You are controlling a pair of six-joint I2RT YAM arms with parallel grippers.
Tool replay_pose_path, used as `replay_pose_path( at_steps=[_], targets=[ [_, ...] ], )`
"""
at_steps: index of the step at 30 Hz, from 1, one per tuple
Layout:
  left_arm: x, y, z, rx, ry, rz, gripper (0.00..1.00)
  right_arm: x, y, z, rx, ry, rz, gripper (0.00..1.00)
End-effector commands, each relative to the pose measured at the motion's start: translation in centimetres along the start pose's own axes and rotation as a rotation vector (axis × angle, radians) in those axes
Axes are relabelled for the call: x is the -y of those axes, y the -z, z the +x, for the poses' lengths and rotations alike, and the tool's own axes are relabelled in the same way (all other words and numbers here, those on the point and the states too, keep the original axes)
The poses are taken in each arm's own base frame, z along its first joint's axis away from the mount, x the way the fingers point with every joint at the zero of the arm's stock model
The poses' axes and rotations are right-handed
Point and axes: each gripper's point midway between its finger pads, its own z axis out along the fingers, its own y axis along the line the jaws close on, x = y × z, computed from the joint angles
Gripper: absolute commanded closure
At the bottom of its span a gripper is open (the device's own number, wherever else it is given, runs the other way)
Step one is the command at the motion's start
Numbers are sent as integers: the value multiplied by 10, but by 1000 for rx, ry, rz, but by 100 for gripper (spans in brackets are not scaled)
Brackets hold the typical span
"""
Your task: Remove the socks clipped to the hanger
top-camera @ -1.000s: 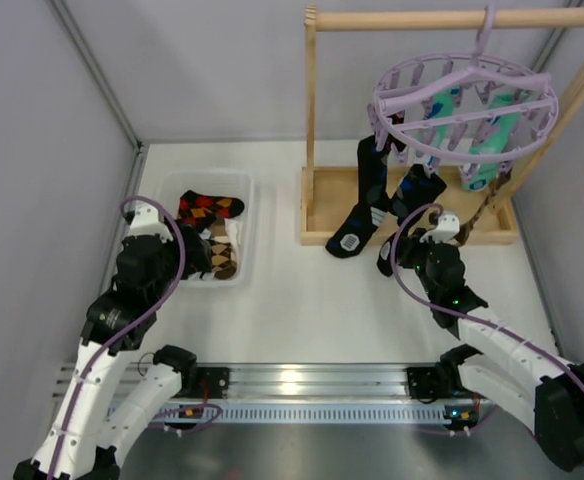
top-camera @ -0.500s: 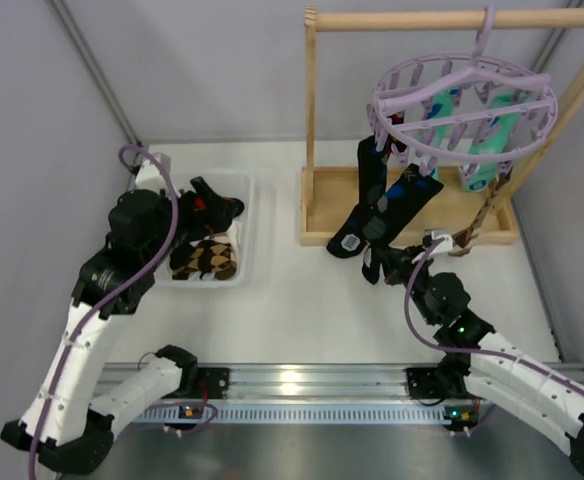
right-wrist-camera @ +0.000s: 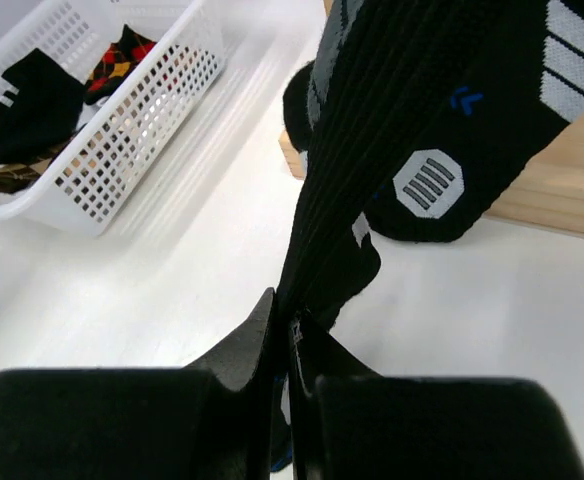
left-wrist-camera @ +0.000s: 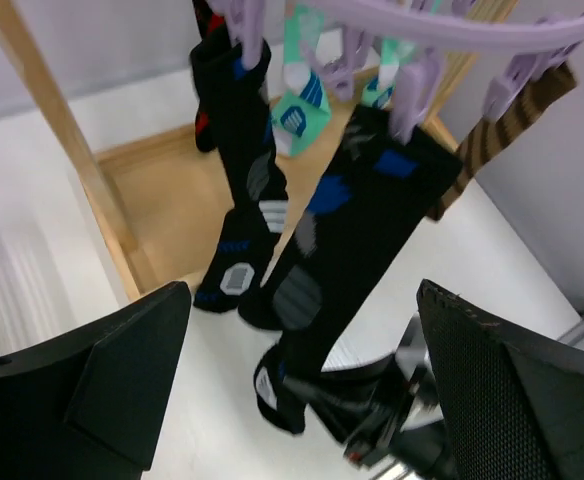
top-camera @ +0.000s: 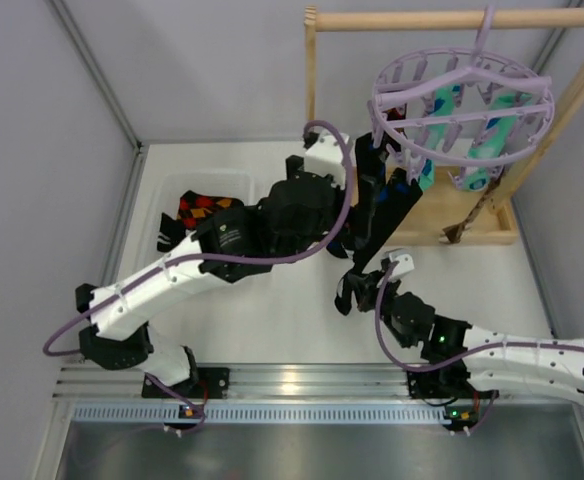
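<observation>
The lilac hanger (top-camera: 464,98) hangs from the wooden rail and its clips (left-wrist-camera: 415,88) hold several socks. Two turquoise socks (top-camera: 488,140) are clipped at its right. Two long black socks hang at its left. One black sock (left-wrist-camera: 244,150) hangs straight down. The other black sock (left-wrist-camera: 357,215) is stretched taut at a slant, still clipped at the top. My right gripper (top-camera: 365,287) is shut on its foot behind the toe (right-wrist-camera: 317,270), low over the table. My left gripper (left-wrist-camera: 302,385) is open in front of both black socks, with nothing between its fingers (left-wrist-camera: 122,370).
A white basket (top-camera: 167,232) at the left holds a black sock with orange-red diamonds (top-camera: 200,207); it also shows in the right wrist view (right-wrist-camera: 122,140). The wooden rail frame (top-camera: 310,130) and its tray base (top-camera: 482,228) stand behind the socks. Grey walls close in both sides.
My left arm has swung from the basket across to the hanging black socks. My right gripper has pulled the black sock's foot down towards the near edge, stretching it.
</observation>
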Motion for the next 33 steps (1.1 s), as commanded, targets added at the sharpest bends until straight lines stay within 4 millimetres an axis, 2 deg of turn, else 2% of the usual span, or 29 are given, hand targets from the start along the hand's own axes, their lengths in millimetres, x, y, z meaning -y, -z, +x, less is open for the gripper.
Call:
replay_pose_path(
  at_steps=[1,3,4,6,11,12,13,14,18,21,29,33],
  targets=[
    [10,-8,-42,117,-74,-61,2,-21,-5,-22,62,-2,24,100],
    [23,-19,-51,130,-118,-43,1,-33,-7,-26,69,-11,0,100],
    [27,-23,-52,131,-147,-35,2,-36,-9,-22,58,1,-2,100],
    [34,-30,-54,133,-173,-25,2,-43,-11,-28,64,7,-9,100],
    [50,-58,-60,161,-275,-53,2,-54,-15,-35,69,32,-16,100],
    [55,-70,-53,151,-293,-56,2,-56,-16,-37,71,31,-17,100],
    [57,-73,-56,159,-296,-57,2,-57,-16,-38,73,34,-19,100],
    [57,-73,-66,184,-278,-59,2,-58,-16,-38,72,40,-18,100],
    [49,-96,-57,170,-324,-119,6,-58,-16,-37,68,40,-11,100],
    [44,-110,-49,152,-322,-128,12,-60,-16,-36,61,48,-8,100],
    [34,-130,-44,141,-313,-135,20,-73,-20,-29,37,87,-20,100],
    [32,-139,-42,134,-312,-123,30,-77,-22,-26,30,97,-25,100]
  ],
)
